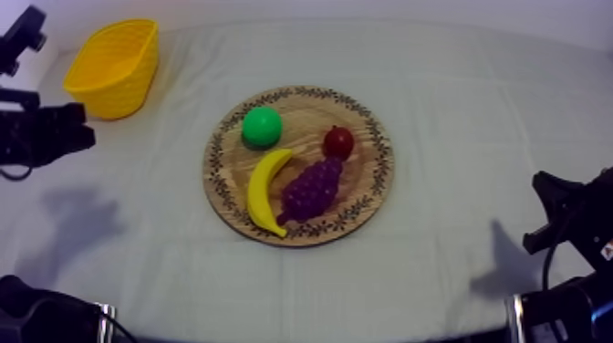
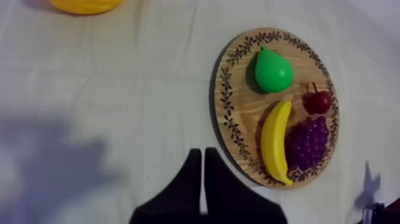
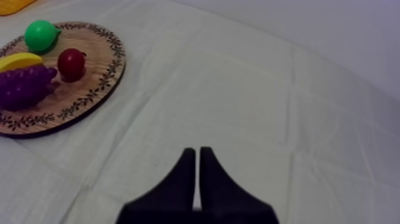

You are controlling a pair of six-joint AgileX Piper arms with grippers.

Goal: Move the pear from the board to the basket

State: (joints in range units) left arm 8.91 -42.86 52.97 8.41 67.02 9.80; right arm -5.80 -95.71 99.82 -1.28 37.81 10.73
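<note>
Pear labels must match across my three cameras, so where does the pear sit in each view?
Top view: the pear lies on the upper left part of the wooden board, above the banana.
Left wrist view: the pear on the board's side toward the yellow basket, by the banana's tip.
Right wrist view: the pear at the board's far edge, behind the banana.
Shared landmark: the small red fruit beside it.

The desk [image 1: 474, 100] is covered by a grey-white cloth [image 1: 137, 237] marked with faint fold creases. Two things lie directly on the cloth. A round wooden board [image 1: 367, 181] with a dark patterned rim lies flat near the middle. A yellow basket [image 1: 114, 77] stands upright toward the far left corner, well apart from the board. Soft shadows fall on the cloth at both sides.
</note>
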